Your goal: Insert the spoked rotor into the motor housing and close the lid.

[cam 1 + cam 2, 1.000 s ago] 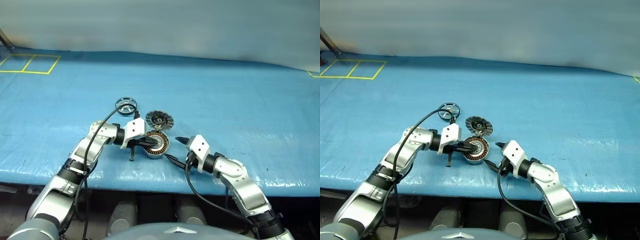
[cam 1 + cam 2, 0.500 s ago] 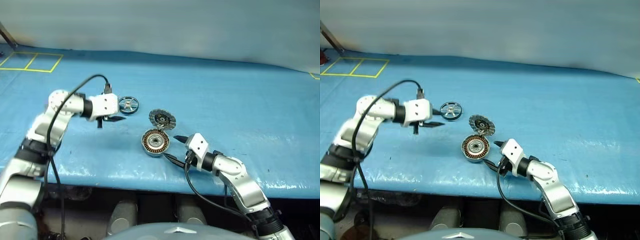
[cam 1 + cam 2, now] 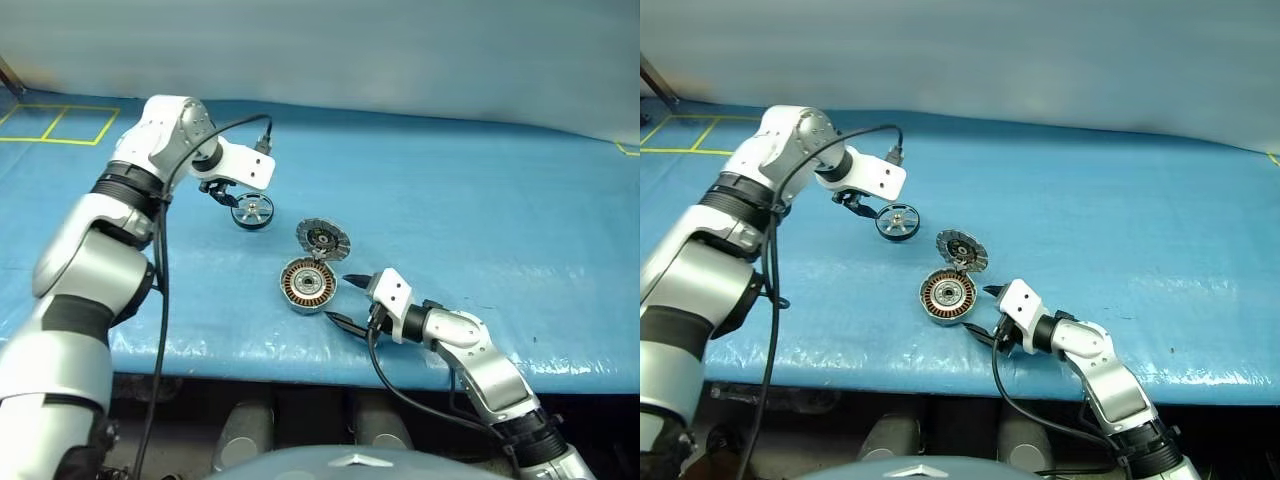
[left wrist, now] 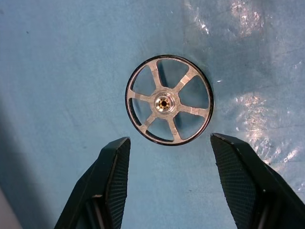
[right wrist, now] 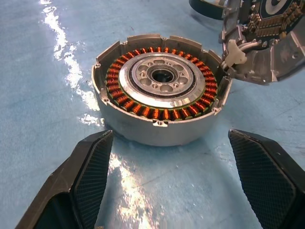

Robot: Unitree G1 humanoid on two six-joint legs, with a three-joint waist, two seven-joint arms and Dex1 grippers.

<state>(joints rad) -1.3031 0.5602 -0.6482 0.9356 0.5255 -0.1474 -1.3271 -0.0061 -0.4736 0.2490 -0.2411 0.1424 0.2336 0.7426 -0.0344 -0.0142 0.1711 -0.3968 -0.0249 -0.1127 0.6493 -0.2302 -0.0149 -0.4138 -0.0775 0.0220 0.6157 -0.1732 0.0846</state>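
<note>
A blue plastic sheet (image 3: 480, 190) covers the whole table, smooth and glossy, with wrinkles that catch the light near the front edge. Yellow tape lines (image 3: 60, 125) mark out rectangles at its far left corner.

The motor housing (image 3: 308, 285) sits near the front of the sheet. It is a shallow round cup of silver metal, with a ring of copper-orange windings packed around a machined silver hub that has a dark centre hole and small holes around it. The lid (image 3: 322, 238) stands open on its hinge at the far edge of the housing, tilted up, a round grey metal disc whose dark inner face shows a radial pattern.

The spoked rotor (image 4: 169, 99) lies flat on the sheet, left of the lid and apart from the housing. It is a thin dark ring with silver spokes that meet at a small brass-coloured hub.

The left gripper (image 4: 169, 167) hangs above the rotor, its two black textured fingers partly open and touching nothing. The right gripper (image 5: 176, 167) rests low just beside the housing, fingers wide apart and empty.

No readable writing shows on any part.
</note>
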